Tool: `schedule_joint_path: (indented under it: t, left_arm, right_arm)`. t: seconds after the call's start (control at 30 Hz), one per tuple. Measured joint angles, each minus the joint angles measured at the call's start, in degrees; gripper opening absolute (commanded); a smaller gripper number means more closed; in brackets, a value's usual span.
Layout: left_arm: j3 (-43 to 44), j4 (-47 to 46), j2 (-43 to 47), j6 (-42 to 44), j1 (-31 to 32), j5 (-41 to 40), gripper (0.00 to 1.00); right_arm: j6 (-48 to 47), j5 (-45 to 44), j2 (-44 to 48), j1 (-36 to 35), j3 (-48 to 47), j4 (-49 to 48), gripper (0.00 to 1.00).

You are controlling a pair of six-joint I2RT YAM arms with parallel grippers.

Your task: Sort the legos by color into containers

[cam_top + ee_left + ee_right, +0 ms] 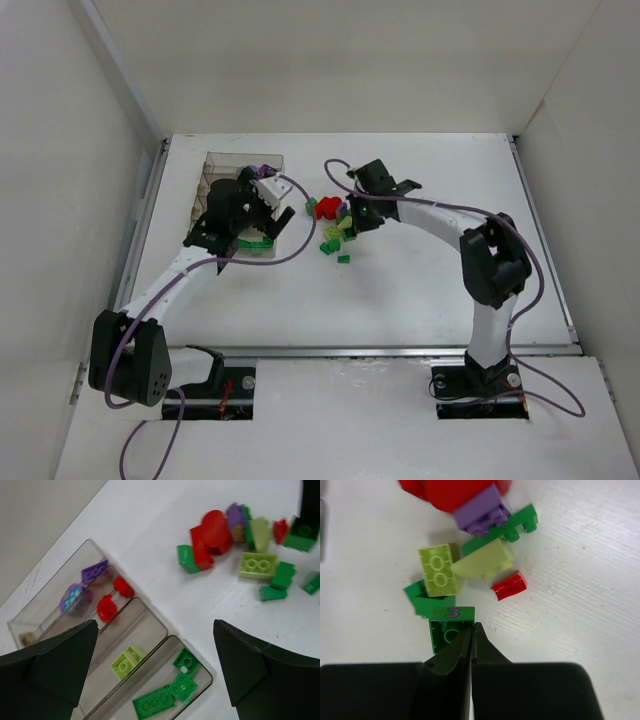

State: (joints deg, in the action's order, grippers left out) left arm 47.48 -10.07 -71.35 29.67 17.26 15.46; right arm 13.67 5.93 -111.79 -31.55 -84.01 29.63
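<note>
My right gripper (472, 627) is shut on the wall of a dark green lego marked "3" (448, 625) at the near edge of the loose pile (335, 225); it also shows in the left wrist view (301, 535). I cannot tell whether it is off the table. The pile holds a lime brick (440, 570), a small red piece (509, 586), a purple brick (480, 510) and red bricks (210, 535). My left gripper (155, 627) is open and empty above the clear tray (215, 165). Its compartments hold purple (82, 587), red (109, 605), lime (125, 661) and green legos (170, 690).
White walls enclose the table on the left, back and right. The tray lies at the back left, close to the left wall. The pile lies on the white table just right of the tray, with stray green bricks (343, 259) toward the front.
</note>
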Motion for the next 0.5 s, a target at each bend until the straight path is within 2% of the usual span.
schedule_joint_path:
  t: [0.23, 0.5]
  left_arm:
    - [-0.20, 0.33, 0.00, 9.09, 0.02, 16.13, 1.00]
    - [-1.66, -6.32, 0.00, 14.25, 2.45, 22.75, 1.00]
  right_arm:
    - [1.33, 0.09, 7.85, -0.13, -6.14, 0.09, 0.00]
    - [2.91, 1.44, 10.21, -3.82, -11.08, -1.68, 0.00]
